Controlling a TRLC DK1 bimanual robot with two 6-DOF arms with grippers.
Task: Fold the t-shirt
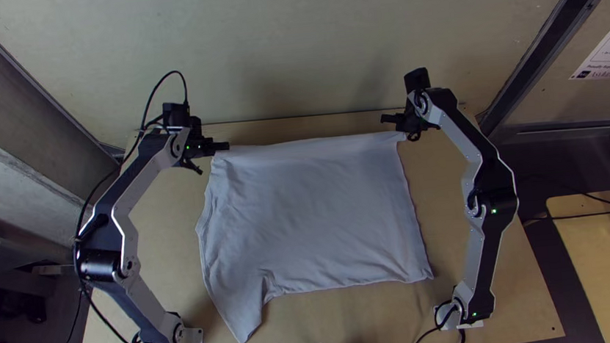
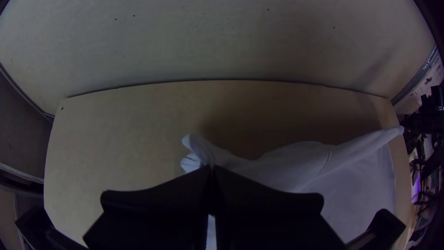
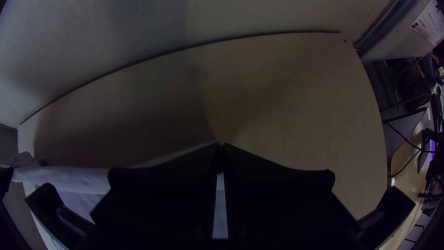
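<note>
Overhead, left tool (image 1: pixel 219 149) and right tool (image 1: pixel 405 132) pinch shirt (image 1: pixel 316 215); left wrist view shows bunching.

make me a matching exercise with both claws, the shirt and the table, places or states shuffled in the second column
1. left black claw
2. right black claw
3. pale cloth t-shirt
4. light wooden table

A. mostly spread
B. at the far right corner of the cloth
C. underneath the cloth
D. at its far left corner

1-D, 2-B, 3-A, 4-C
</note>
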